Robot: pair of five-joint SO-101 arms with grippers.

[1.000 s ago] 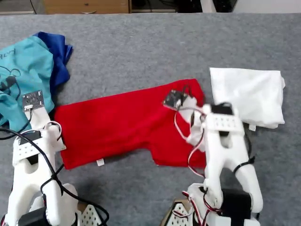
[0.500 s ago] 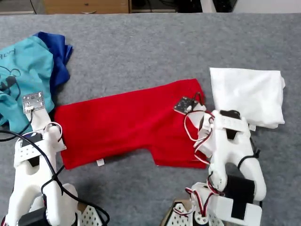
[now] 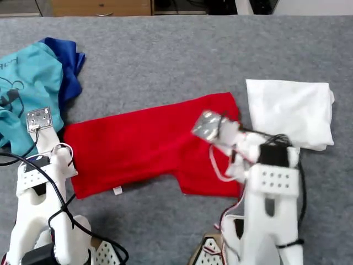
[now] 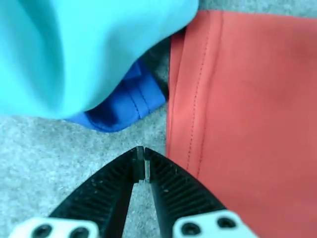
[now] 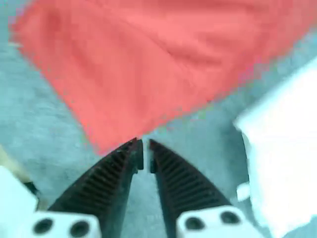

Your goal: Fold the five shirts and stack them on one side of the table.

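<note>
Grey worktop (image 3: 165,55), high view: white shirt (image 3: 289,110) folded aside; red shirt (image 3: 143,146) central, folding unfinished; teal shirt (image 3: 27,77), blue shirt (image 3: 69,66) heaped, waiting.
Left wrist: left jaws pressed together beside red hem.
Right wrist: right jaws slightly open, raised above the worktop.

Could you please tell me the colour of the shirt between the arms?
The shirt is red; best in the high view.
</note>
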